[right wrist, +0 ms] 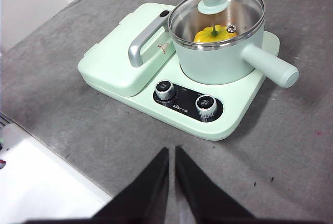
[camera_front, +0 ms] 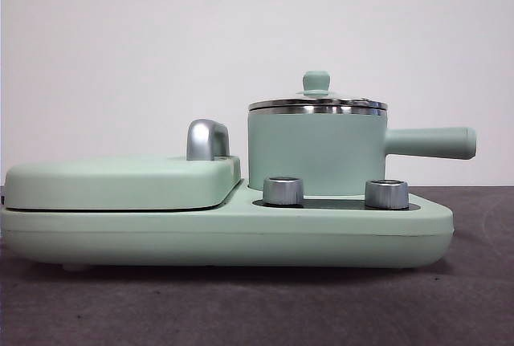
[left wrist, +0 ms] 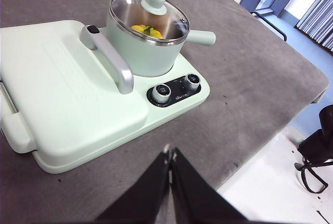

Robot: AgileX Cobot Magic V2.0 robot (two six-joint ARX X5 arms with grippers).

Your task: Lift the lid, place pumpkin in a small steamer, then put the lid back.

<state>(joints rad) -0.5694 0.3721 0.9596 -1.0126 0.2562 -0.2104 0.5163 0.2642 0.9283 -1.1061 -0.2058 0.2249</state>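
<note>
Both grippers hang well back from the appliance and hold nothing. The left gripper (left wrist: 170,154) has its jaws pressed together, tips touching, over bare grey table (left wrist: 250,94) on the knob side of the cooker. The right gripper (right wrist: 171,151) shows only a thin slit between its jaws, also empty, and likewise looks down on the cooker from the knob side.

Outward from them, the lid (right wrist: 217,17) sits flat on the small steamer (right wrist: 221,57), its steel rim meeting the pot's rim all round, its mint knob upright at the centre. Through the glass the pumpkin (right wrist: 214,34) is visible inside the pot, yellow with a green stem. The front view confirms the seating: the lid (camera_front: 317,103) lies level on the steamer (camera_front: 315,149), no gap showing on either side.

Judged from this, all three parts of the task look done, and the step in hand is simply retreating and resting. Doing that well means keeping both arms high and away from the long side handle (right wrist: 270,68), which juts toward the right arm's side and would swing the pot if clipped. The chrome handle (left wrist: 109,57) of the flat cover (left wrist: 57,83) and the two control knobs (right wrist: 186,98) are the other protrusions to stay clear of.
</note>
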